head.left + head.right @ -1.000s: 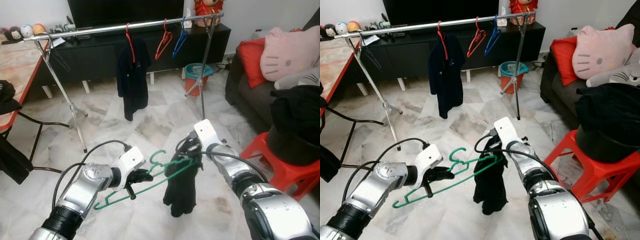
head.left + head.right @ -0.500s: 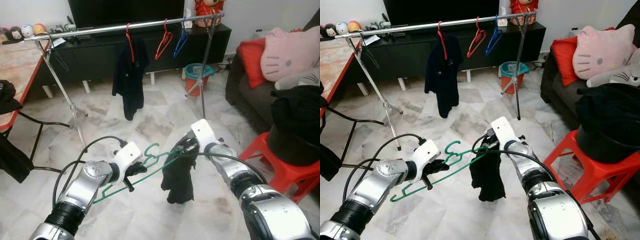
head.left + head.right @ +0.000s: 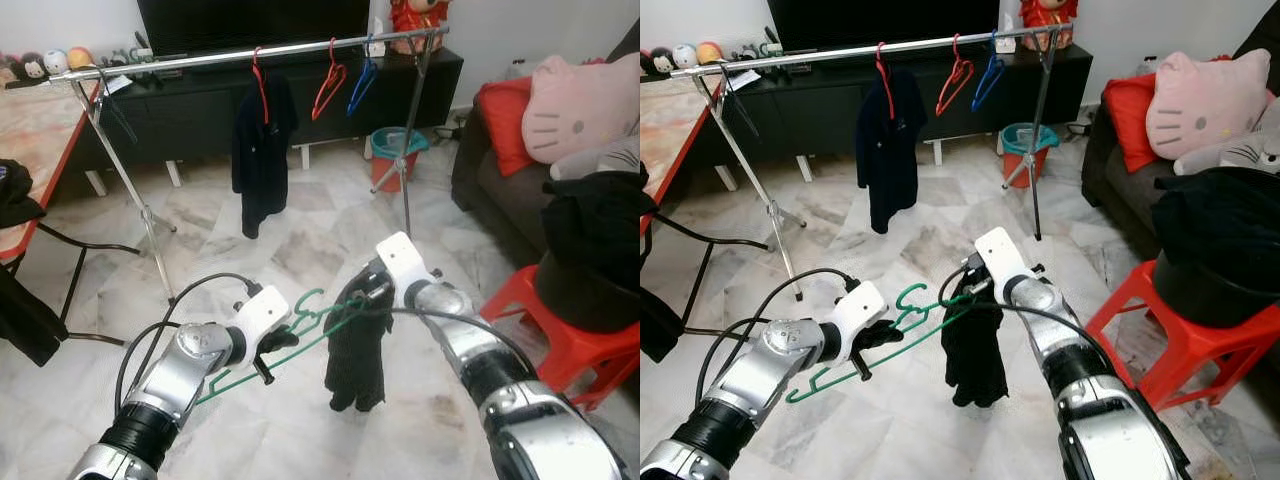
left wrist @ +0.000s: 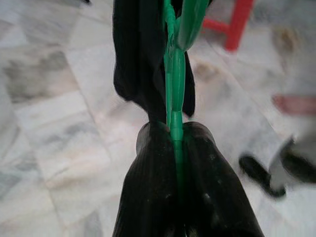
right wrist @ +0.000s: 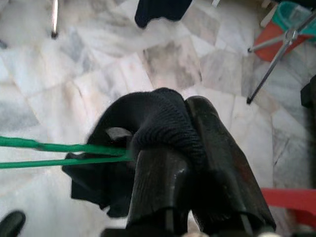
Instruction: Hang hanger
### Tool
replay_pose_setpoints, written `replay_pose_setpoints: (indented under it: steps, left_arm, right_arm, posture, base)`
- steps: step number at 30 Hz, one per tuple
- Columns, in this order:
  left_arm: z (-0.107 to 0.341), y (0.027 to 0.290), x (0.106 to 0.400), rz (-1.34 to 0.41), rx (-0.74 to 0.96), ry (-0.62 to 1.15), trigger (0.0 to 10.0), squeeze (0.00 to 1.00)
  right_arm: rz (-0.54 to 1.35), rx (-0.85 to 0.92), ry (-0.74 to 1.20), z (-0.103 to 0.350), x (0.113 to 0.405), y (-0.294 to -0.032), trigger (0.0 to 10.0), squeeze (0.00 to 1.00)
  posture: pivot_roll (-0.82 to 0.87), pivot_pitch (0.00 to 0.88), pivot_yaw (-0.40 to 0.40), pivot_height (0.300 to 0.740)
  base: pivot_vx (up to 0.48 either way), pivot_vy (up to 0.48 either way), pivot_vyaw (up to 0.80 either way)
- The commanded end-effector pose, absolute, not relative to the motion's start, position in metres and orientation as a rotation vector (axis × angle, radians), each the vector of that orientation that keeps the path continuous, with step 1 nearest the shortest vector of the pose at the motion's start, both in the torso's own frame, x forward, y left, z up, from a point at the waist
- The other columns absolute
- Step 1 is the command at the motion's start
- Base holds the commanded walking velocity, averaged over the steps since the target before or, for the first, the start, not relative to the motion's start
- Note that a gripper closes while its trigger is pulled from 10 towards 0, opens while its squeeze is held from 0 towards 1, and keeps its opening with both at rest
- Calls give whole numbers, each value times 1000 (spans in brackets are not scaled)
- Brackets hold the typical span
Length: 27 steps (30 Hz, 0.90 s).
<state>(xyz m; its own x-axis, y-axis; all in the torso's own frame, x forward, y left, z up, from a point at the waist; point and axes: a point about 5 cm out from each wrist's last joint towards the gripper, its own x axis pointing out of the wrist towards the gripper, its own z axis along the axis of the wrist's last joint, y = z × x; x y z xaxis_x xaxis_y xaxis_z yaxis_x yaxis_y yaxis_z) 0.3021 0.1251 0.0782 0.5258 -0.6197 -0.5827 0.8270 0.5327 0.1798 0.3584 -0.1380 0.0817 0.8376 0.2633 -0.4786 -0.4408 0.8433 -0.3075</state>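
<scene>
A green hanger [image 3: 300, 335] is held level above the marble floor between my two arms. My left gripper [image 3: 281, 340] is shut on its upper bar, and the left wrist view has the green bar [image 4: 175, 123] pinched between the black fingers [image 4: 148, 197]. A black garment [image 3: 357, 350] droops from the hanger's right end. My right gripper [image 3: 365, 290] is shut on the top of that garment [image 5: 158, 123], next to the green bars [image 5: 59, 153]. Behind stands a silver clothes rail [image 3: 250, 55].
On the rail hang a dark jacket [image 3: 262, 150] on a red hanger, an empty red hanger [image 3: 328, 85] and a blue one [image 3: 360, 85]. A red stool [image 3: 560, 330] stands close on the right beside a dark sofa [image 3: 500, 180]. A red-edged table [image 3: 35, 150] is at left.
Both arms have drawn the hanger and garment a little closer together. Both grips are unchanged.
</scene>
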Motion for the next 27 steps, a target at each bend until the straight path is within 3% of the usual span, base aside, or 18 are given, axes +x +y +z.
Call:
replay_pose_setpoints:
  steps: [1,16,27]
  left_arm:
    - [74,132,301,-899,525,526,10000,0]
    - [79,137,310,-794,535,498,10000,0]
    - [83,128,308,-839,448,458,10000,0]
  right_arm:
    - [364,-469,440,81,359,-144,10000,0]
    - [378,-520,516,62,342,-149,10000,0]
    - [432,-402,464,84,344,-142,10000,0]
  posture:
    - [87,0,-9,740]
    - [91,0,-10,740]
    - [89,0,-8,740]
  base:
    - [0,0,0]
    - [0,0,0]
    - [0,0,0]
